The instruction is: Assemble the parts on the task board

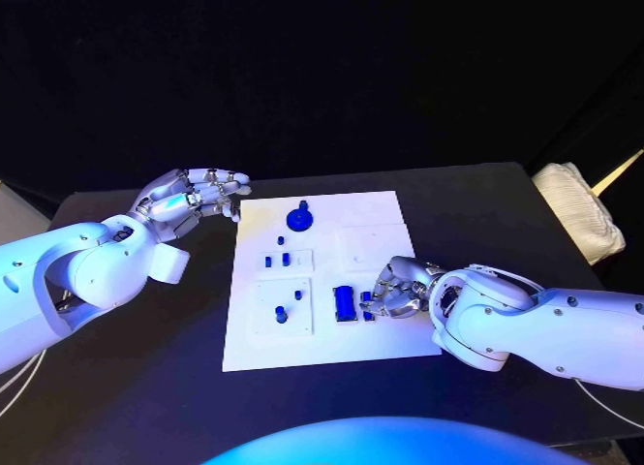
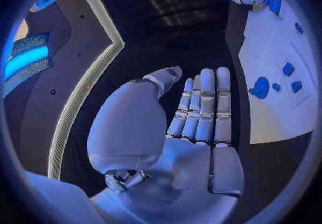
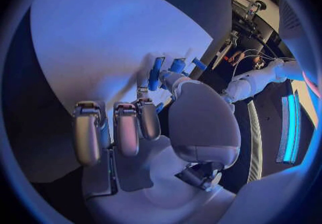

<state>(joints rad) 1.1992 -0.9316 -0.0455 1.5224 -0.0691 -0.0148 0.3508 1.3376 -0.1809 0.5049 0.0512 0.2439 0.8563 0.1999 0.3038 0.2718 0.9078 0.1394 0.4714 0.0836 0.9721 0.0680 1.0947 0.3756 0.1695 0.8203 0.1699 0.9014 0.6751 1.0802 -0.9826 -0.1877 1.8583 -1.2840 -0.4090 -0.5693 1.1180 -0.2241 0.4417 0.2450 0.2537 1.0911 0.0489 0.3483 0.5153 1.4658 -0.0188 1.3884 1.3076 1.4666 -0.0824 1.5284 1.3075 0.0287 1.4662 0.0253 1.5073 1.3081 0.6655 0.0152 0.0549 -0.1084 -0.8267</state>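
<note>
Left robot hand [image 1: 194,199]: holds nothing, fingers loosely curled, just off the task board's [image 1: 322,339] far-left corner.
Long blue part [image 1: 346,303]: on the board's near middle, long axis running near-to-far.
Right robot hand [image 1: 391,289]: nearer, fingers curled at that part's right side; whether it grips, I cannot tell.

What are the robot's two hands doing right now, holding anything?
Left hand: open, holding nothing, beside the task board.
Right hand: over the board at a blue part; grip cannot be told.

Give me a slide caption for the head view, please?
Right hand works at a blue part on the white task board; left hand hovers open beside it.
</note>
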